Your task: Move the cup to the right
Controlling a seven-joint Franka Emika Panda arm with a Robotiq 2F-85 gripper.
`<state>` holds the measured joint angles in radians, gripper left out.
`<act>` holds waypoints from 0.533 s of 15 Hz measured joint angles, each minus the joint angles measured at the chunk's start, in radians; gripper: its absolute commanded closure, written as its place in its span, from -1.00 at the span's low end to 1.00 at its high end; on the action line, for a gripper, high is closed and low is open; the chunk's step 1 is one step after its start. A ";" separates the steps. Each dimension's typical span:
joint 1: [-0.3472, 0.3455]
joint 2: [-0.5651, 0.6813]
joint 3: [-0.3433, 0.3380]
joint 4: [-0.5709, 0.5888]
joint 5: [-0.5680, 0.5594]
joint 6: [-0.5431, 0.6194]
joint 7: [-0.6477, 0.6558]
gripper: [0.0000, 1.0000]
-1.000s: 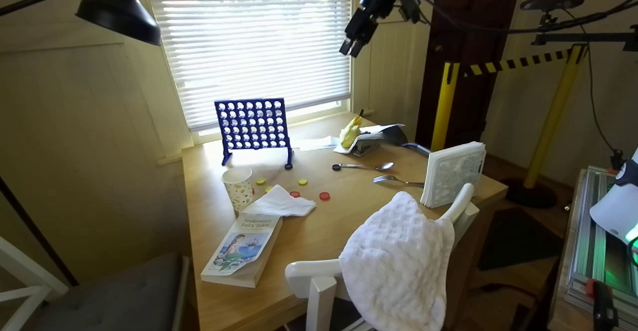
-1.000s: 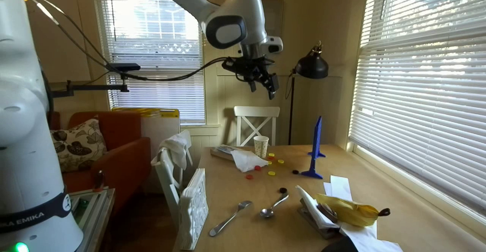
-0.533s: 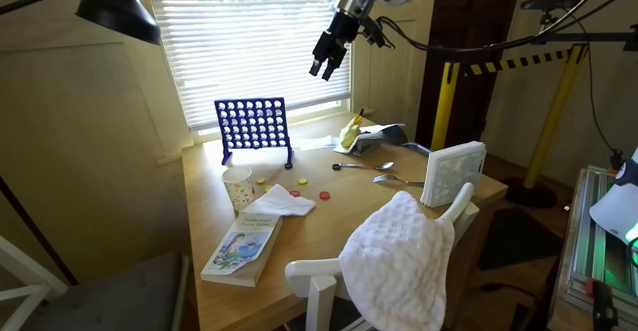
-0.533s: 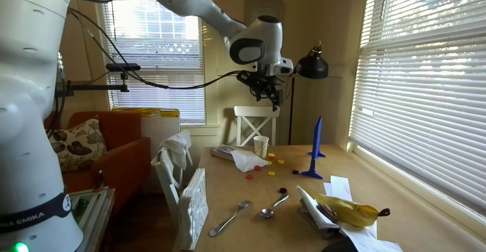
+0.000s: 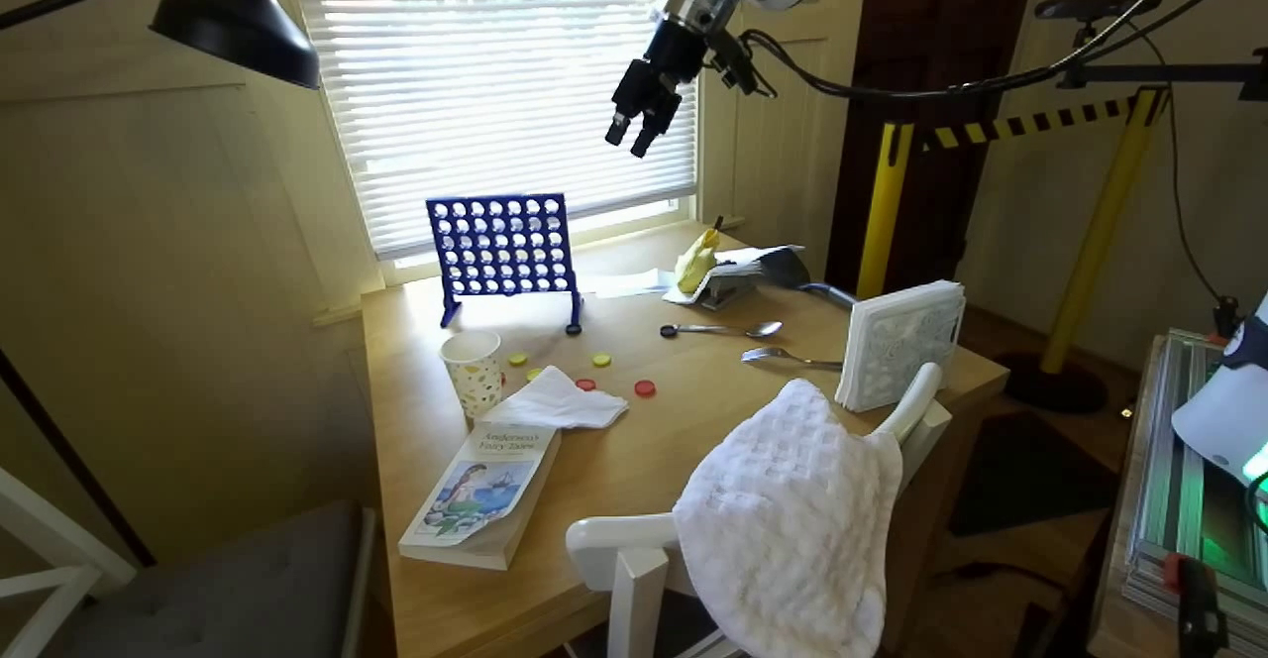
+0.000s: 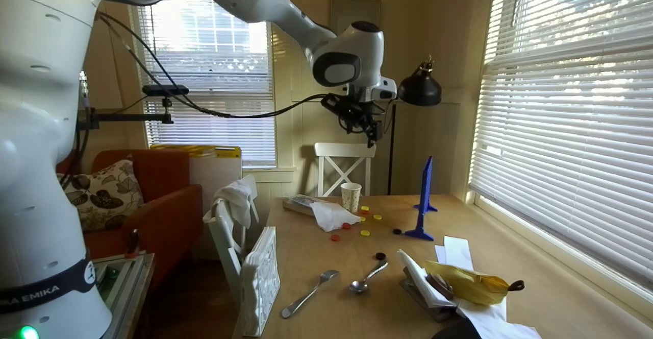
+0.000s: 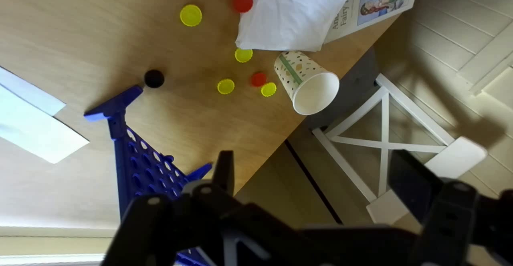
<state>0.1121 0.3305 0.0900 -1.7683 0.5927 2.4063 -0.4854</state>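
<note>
The cup is a small white paper cup with a speckled pattern. It stands upright on the table near its edge, shown in both exterior views (image 5: pixel 475 381) (image 6: pixel 351 197). In the wrist view the cup (image 7: pixel 298 73) is above the jaws, its open rim facing the camera. My gripper (image 5: pixel 628 139) is high above the table, well apart from the cup. It also shows in an exterior view (image 6: pixel 372 140). In the wrist view the fingers (image 7: pixel 312 158) are spread wide with nothing between them.
A white napkin (image 5: pixel 560 402) and a book (image 5: pixel 485 494) lie beside the cup. A blue grid game (image 5: pixel 505 247) stands near the window. Red, yellow and black discs, a spoon (image 6: pixel 359 285) and a fork (image 6: pixel 311 293) lie on the table. A black lamp (image 5: pixel 238 29) hangs nearby.
My gripper has moved left and lower in an exterior view, and right and lower in an exterior view. Over the last half second it moved only slightly. The cup has not moved.
</note>
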 measured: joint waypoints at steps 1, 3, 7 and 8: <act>-0.025 0.040 0.027 0.041 0.008 -0.004 0.000 -1.00; -0.047 0.144 0.055 0.140 -0.005 -0.029 0.039 -1.00; -0.042 0.327 0.070 0.336 -0.094 -0.235 0.197 -1.00; -0.037 0.366 0.074 0.384 -0.120 -0.298 0.238 -1.00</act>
<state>0.0755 0.6963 0.1640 -1.3840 0.4730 2.1078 -0.2475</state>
